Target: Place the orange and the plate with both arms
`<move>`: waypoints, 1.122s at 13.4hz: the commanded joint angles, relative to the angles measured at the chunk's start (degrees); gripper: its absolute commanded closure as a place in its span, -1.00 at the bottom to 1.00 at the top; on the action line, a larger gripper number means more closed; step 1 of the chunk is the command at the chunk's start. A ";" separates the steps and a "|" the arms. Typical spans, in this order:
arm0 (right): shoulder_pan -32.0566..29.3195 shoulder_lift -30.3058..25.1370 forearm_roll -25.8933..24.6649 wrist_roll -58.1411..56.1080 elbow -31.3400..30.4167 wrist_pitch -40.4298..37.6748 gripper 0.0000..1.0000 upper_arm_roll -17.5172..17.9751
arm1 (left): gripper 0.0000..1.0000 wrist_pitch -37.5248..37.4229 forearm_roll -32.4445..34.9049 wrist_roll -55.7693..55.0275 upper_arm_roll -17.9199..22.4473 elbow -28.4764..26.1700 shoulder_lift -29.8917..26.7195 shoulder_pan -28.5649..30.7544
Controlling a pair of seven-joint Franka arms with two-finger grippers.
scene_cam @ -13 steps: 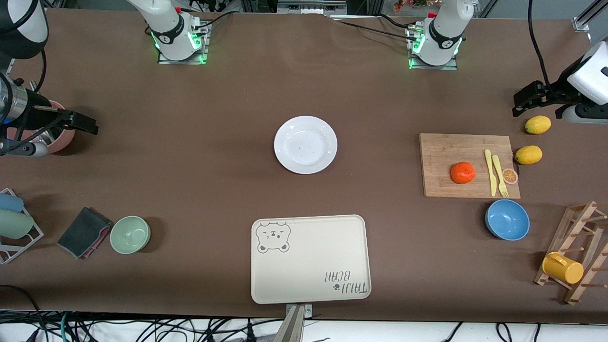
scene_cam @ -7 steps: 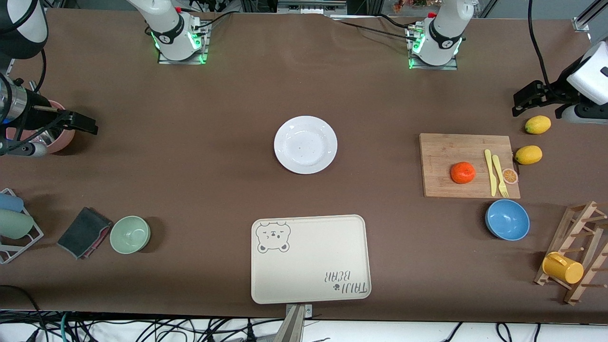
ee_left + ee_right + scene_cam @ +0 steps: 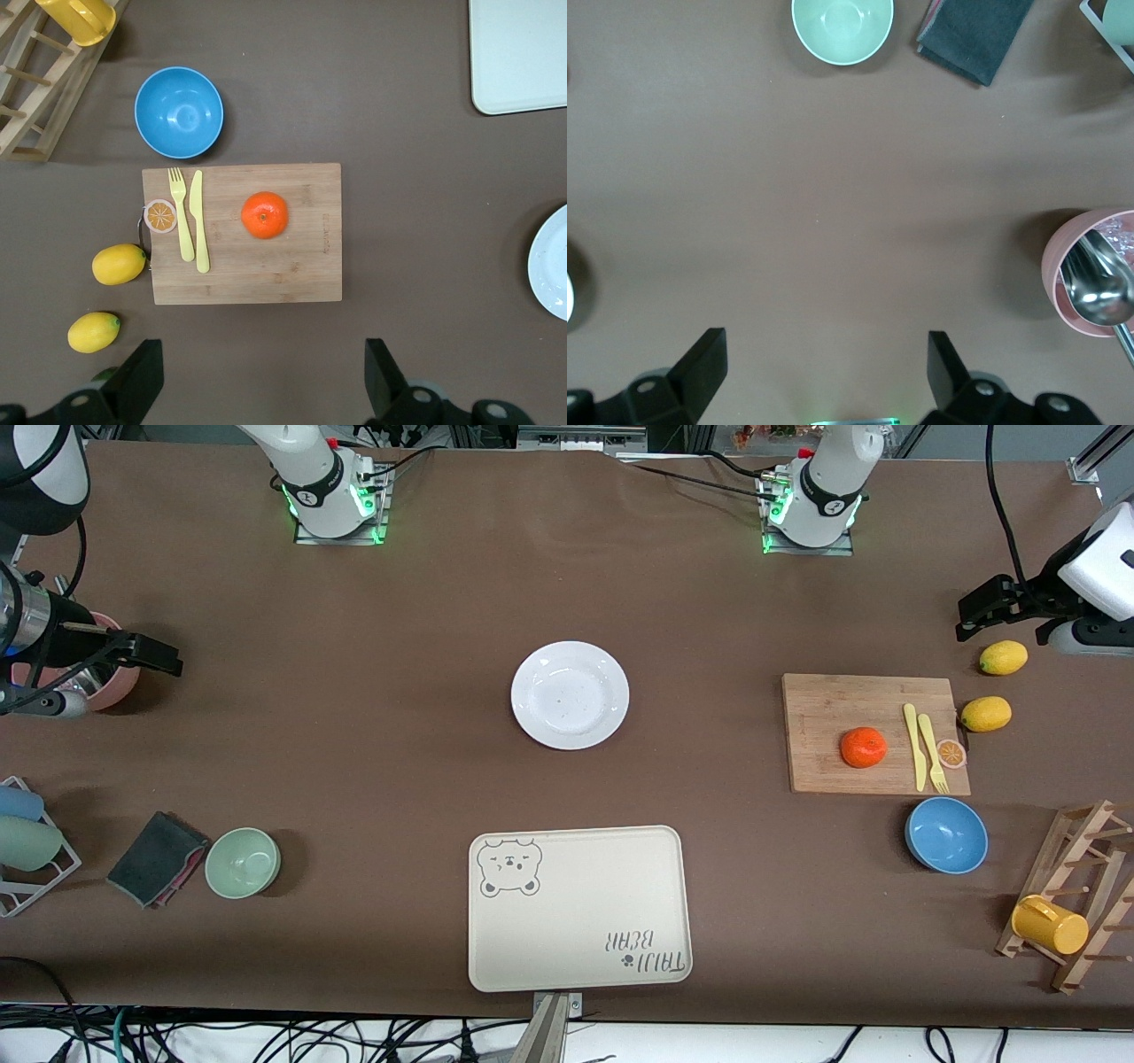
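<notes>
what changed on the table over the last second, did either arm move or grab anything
Nothing visibly changed. The orange still sits on the cutting board, the plate mid-table, and the left gripper and right gripper still wait open at the table ends.

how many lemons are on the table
2. One yellow oval lemon lies beside the wooden cutting board; the other yellow lemon lies farther from the front camera. None seem hidden.

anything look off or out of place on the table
Nothing stands out. The orange sits upright on the cutting board, the plate lies flat and bare mid-table, and nothing is spilled.
</notes>
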 commanded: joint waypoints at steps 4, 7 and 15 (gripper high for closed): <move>-0.12 -0.16 -0.29 0.84 0.67 -0.86 -1.00 0.03 | -1.00 -1.25 -0.56 0.76 -0.12 0.81 -0.06 0.49; -0.12 -0.16 -0.29 0.84 0.67 -0.86 -1.00 0.03 | -1.00 -1.52 -0.64 0.67 -0.12 0.81 -0.06 0.49; -0.12 -0.16 -0.38 0.84 0.58 -1.03 -1.00 0.03 | -1.00 -1.60 -0.73 0.76 0.05 0.81 2.92 0.58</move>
